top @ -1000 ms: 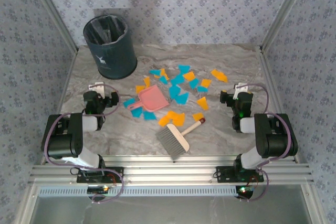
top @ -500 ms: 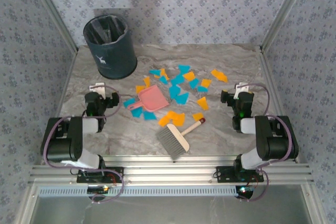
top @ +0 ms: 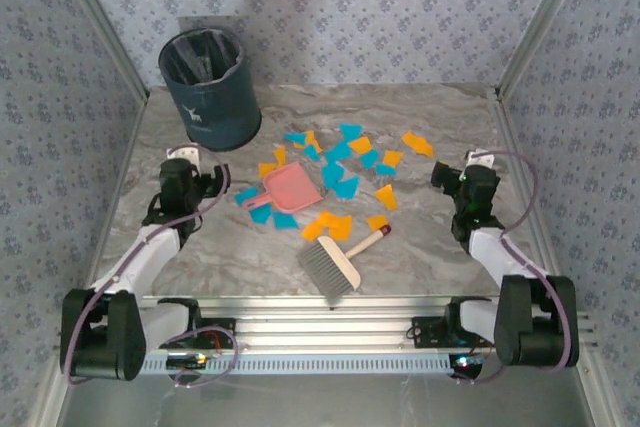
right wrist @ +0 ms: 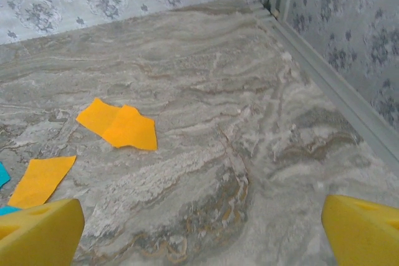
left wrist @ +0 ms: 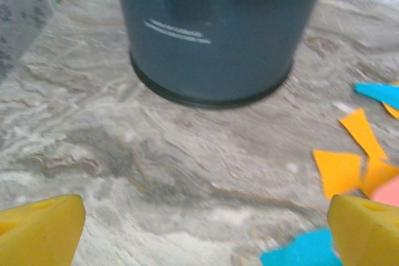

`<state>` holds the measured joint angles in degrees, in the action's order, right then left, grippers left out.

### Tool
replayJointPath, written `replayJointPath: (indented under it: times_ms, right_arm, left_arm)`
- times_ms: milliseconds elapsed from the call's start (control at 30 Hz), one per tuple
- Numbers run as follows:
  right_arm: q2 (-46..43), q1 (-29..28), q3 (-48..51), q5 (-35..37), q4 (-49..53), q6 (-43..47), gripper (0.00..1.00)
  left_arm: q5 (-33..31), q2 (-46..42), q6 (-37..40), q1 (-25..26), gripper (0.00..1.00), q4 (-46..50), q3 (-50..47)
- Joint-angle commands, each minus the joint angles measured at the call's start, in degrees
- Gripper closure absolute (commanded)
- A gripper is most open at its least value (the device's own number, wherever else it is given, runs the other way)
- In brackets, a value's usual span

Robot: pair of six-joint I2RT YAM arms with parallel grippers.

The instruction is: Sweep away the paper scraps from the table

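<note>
Stretched forward now, left gripper [top: 190, 169] and right gripper [top: 470, 175] agape; sweep flimsy, featherlight paper scraps [top: 348, 187], first grasping handle of six-o'clock brush [top: 335, 265].

— What sort of place is this?
— A robotics lab cell dressed up like a home. Floral-papered walls [top: 400, 7] are framed by aluminium rails [top: 320, 332].
— Anything else?
— Two robot arms [top: 150, 247] are bolted at the near edge of a marble-look counter [top: 400, 112].
</note>
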<state>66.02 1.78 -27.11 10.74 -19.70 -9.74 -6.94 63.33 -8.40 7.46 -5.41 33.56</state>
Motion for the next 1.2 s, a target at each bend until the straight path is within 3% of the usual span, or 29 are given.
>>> replayJointPath:
  times_ms: [0,367,633,867,1167]
  right_arm:
    - [-3.2,0.4,-3.6,-2.7,16.6,-5.3,0.00]
    - [-10.6,-0.1,-4.8,-11.5,31.8,-9.5,0.00]
    - [-13.5,-0.5,-3.0,-16.1,35.2,-11.0,0.00]
    - [-14.5,-0.7,-2.8,-16.0,36.7,-10.9,0.00]
    - [-14.9,-0.6,-2.7,-15.1,37.6,-10.8,0.00]
  left_arm:
    - [1.6,-1.2,-3.1,5.0,0.00,16.5,4.3]
    - [1.1,8.1,-8.7,28.5,0.00,31.5,17.1]
    - [0.4,23.2,-4.4,43.1,0.11,38.2,30.5]
    - [-1.0,34.7,-1.9,49.3,0.23,45.7,41.7]
    - [5.9,42.6,-0.7,53.4,0.38,45.7,47.8]
